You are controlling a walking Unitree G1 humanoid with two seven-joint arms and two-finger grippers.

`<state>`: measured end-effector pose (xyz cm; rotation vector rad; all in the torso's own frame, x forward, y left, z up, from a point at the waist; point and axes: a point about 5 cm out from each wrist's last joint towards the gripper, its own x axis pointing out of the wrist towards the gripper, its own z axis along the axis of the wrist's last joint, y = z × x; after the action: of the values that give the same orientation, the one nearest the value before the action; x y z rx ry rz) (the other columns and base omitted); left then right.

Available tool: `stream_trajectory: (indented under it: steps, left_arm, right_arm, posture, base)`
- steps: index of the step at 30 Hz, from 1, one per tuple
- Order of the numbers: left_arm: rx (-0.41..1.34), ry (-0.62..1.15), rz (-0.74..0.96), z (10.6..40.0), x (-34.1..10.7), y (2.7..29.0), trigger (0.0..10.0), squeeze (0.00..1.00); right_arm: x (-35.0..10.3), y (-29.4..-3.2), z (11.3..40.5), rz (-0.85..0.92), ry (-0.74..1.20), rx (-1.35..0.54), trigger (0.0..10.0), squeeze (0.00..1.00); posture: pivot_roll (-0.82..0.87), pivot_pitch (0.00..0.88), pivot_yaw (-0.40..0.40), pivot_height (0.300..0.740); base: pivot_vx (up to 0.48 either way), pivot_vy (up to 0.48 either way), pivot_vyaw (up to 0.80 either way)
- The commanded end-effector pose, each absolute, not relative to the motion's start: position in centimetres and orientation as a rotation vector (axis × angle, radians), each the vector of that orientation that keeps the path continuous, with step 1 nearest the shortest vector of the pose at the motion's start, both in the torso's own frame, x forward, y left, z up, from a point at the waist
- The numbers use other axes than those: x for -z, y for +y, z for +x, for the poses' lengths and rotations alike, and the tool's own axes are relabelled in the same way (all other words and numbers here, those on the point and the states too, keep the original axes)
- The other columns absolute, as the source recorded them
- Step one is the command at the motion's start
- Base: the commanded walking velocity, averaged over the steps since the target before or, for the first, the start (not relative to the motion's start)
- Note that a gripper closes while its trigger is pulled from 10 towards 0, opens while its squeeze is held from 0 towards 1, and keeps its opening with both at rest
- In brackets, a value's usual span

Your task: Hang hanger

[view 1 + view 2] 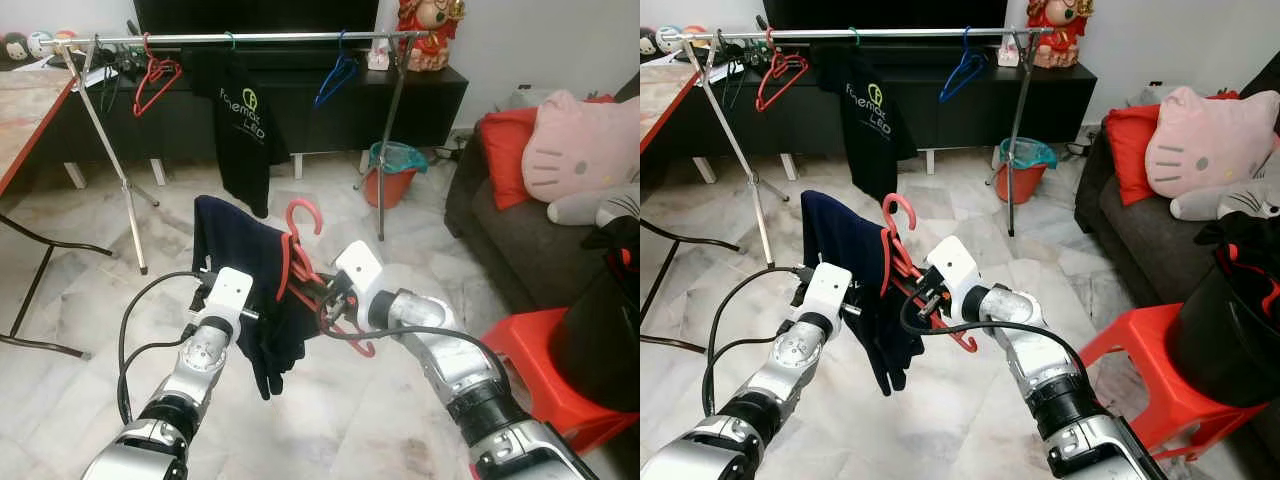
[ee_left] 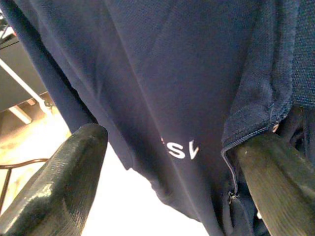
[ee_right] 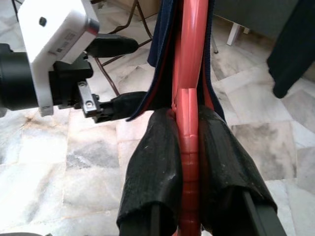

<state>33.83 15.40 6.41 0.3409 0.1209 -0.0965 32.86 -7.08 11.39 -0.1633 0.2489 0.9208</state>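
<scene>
Head views, left and right eye: your right hand (image 1: 322, 290) is clenched on a red hanger (image 1: 300, 262) carrying a navy garment (image 1: 240, 275); the hook points up, clear of any support. Your left hand (image 1: 208, 285) sits against the garment's near side, low on the cloth. Ahead stands a clothes rail (image 1: 250, 38), well apart from the load, bearing a second red hanger (image 1: 152, 80), a black T-shirt (image 1: 240, 125) and a blue hanger (image 1: 336, 78). Bare bar lies between the black T-shirt and the blue hanger.

Left wrist view: two black fingers (image 2: 59, 182) stand parted, with navy fabric and white lettering hanging between and beyond them. You cannot tell whether the cloth touches them; nothing is pinched.

Right wrist view: both fingers (image 3: 152, 167) press the red hanger's stem from either side, garment folds draped past it, the left hand's white housing beyond.

Step in hand, as judged: fitting the garment onto the hanger, one arm of which is still bare. The next move calls for your left hand to take the cloth and draw it over the hanger's bare arm.
</scene>
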Motion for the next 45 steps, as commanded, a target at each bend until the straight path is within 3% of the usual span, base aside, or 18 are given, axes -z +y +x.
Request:
stream_trajectory:
  steps: [1,10,18,19,20,22,33,45]
  left_arm:
    - [0.119,0.089,0.339,34.1,-6.9,14.6,10.0,0.00]
    - [0.206,0.055,0.330,33.8,-6.9,13.3,10.0,0.00]
    - [0.112,0.075,0.403,34.0,-6.9,14.7,9.8,0.00]
    - [0.110,0.075,0.401,34.0,-6.9,14.8,6.5,0.00]
    - [0.109,0.075,0.401,34.0,-6.9,14.9,0.4,0.00]
    - [0.110,0.073,0.401,34.0,-6.9,14.9,0.0,0.00]
    - [0.325,0.049,0.392,33.2,-6.4,12.7,0.0,0.00]
    - [0.341,0.077,0.399,33.0,-6.0,13.4,0.0,0.00]
  right_arm:
    - [-12.7,-6.6,32.8,-0.176,0.191,-0.954,0.0,0.00]
    - [-12.9,-6.2,32.3,-0.183,0.189,-1.001,0.0,0.00]
    - [-12.8,-6.2,32.1,-0.185,0.192,-1.008,0.0,0.00]
    - [-12.8,-6.2,32.0,-0.185,0.193,-1.008,0.0,0.00]
    - [-12.8,-6.2,32.0,-0.186,0.194,-1.009,0.0,0.00]
    - [-12.7,-6.3,32.0,-0.188,0.198,-1.007,0.0,0.00]
    - [-11.8,-6.8,32.1,-0.223,0.232,-0.976,0.0,0.00]
    - [-11.6,-6.8,32.0,-0.235,0.239,-0.975,0.0,0.00]
  posture:
    - [-0.02,0.006,-0.083,0.740]
    - [-0.02,0.006,-0.083,0.740]
    - [-0.02,0.007,-0.081,0.740]
    - [-0.02,0.007,-0.081,0.740]
    - [-0.02,0.007,-0.081,0.740]
    - [-0.02,0.007,-0.081,0.740]
    - [-0.02,0.012,-0.080,0.740]
    - [-0.02,0.014,-0.080,0.740]
  base:
    - [0.000,0.000,0.00]
    - [0.000,0.000,0.00]
    - [0.000,0.000,0.00]
    - [0.000,0.000,0.00]
    - [0.000,0.000,0.00]
    - [0.000,0.000,0.00]
    - [0.000,0.000,0.00]
    - [0.000,0.000,0.00]
